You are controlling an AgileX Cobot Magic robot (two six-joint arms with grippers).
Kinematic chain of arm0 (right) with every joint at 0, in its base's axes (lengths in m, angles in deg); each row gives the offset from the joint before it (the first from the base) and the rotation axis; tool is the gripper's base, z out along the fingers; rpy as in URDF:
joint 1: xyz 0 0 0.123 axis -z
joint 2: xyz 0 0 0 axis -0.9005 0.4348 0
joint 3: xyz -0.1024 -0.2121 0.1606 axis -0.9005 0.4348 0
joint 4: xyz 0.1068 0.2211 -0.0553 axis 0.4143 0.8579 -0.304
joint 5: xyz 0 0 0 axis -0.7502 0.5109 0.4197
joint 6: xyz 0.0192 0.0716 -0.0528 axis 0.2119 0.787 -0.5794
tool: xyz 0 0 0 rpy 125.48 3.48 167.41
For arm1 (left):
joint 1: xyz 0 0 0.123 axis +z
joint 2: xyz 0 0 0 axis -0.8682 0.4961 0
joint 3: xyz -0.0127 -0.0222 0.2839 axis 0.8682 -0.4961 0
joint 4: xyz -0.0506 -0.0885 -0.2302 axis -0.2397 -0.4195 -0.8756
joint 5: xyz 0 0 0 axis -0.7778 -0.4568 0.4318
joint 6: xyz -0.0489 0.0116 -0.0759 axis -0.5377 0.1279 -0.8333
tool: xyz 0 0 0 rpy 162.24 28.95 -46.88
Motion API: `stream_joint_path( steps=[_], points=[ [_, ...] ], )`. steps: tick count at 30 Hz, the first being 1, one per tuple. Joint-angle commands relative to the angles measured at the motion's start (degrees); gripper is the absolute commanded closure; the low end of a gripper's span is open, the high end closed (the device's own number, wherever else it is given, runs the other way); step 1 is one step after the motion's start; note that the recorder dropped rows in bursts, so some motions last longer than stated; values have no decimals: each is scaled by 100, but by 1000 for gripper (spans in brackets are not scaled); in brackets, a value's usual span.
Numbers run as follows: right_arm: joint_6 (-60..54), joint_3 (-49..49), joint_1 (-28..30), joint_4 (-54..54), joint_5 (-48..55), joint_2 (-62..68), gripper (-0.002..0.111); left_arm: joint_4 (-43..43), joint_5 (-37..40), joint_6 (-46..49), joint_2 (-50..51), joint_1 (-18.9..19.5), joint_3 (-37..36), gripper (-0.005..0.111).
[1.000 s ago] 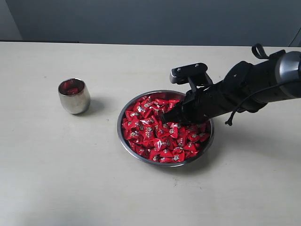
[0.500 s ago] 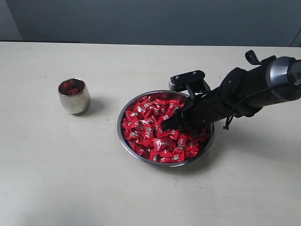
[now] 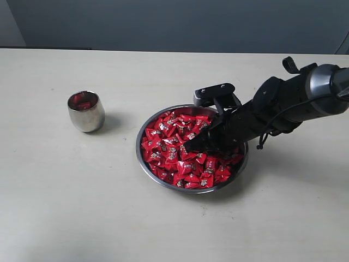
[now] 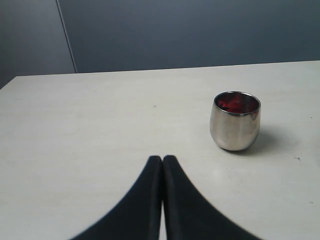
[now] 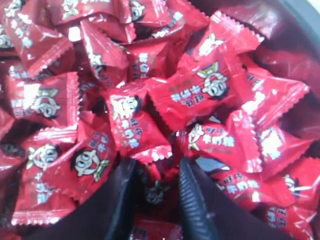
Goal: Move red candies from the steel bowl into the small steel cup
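Looking now, you see your right gripper (image 3: 192, 145) has dipped lower into the red candies (image 3: 174, 161) in the steel bowl (image 3: 138, 150), jaws apart. Your left gripper (image 4: 162, 161) is pressed together. The small steel cup (image 3: 85, 115) stays at ten o'clock from the bowl.

We see pale cream matte tabletop (image 3: 82, 213), wide and flat, filling most of exterior view up to far edge. Surface plain, soft sheen only. Behind far edge we note dark blue-grey wall (image 3: 174, 24), smooth, running across whole width. At far left of exterior view, lighter grey wall panel (image 3: 8, 24) meets dark wall along slanted seam. In left wrist view we pick out tiny dark speck (image 4: 154, 106) on tabletop, and second small dark speck (image 4: 298, 158) well apart from it. Both too small for us to identify.
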Motion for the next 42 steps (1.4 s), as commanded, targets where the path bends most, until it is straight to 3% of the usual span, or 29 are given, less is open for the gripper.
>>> stream_joint_path(
  steps=[1,5,10,12,16,42],
  points=[
    [-25,-84,20,-9,121,138,77,-13,-9,-13,-26,3,-22,106],
    [-25,-211,20,16,186,412,73,-13,-9,-13,-26,3,-22,106],
    [-25,-237,20,33,203,563,79,-13,-9,-13,-26,3,-22,106],
    [-25,-237,20,33,175,563,85,-13,-9,-13,-26,3,-22,106],
    [-25,-237,20,33,98,563,108,-13,-9,-13,-26,3,-22,106],
    [-25,-237,20,-93,-43,-538,109,-13,-9,-13,-26,3,-22,106]
  ],
)
